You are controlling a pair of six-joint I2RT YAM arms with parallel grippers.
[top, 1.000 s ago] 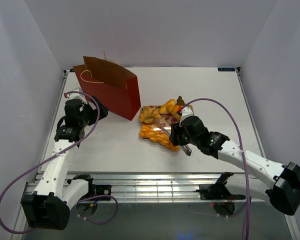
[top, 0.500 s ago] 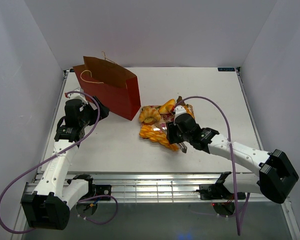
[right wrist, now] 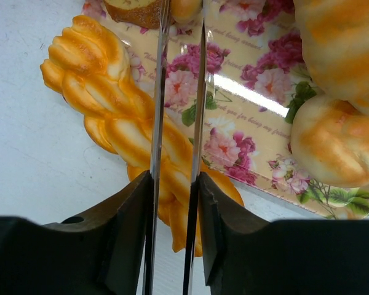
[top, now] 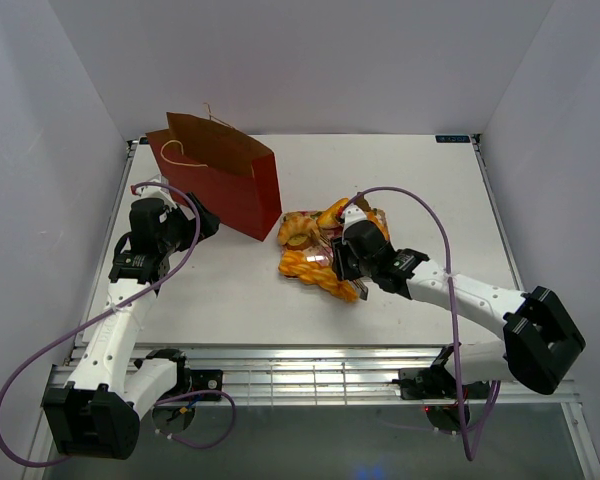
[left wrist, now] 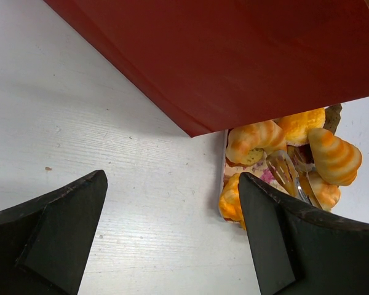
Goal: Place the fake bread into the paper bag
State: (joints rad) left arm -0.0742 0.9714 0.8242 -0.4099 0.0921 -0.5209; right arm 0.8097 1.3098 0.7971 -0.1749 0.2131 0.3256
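You've got the twisted golden-orange toy loaf (right wrist: 120, 117) overhanging the pink floral rectangular tray (right wrist: 246, 117), near the dark red paper bag (top: 220, 180); right gripper (right wrist: 181, 24) blades narrow across it to pick the bread beyond, grip unclear; left gripper (left wrist: 172, 233) gapes empty beside bag.

Right arm nose-down in the bread pile

The right gripper (top: 338, 262) is parked right on the fake bread (top: 300, 232) heaped mid-table (top: 430, 190), over the long twisted loaf (top: 305, 270), with a glint of metal tongs (top: 318, 258) at its tip. The paper bag (top: 225, 185) stands upright, top open, just left of the pile, and the left gripper (top: 198, 222) hangs near its front side.
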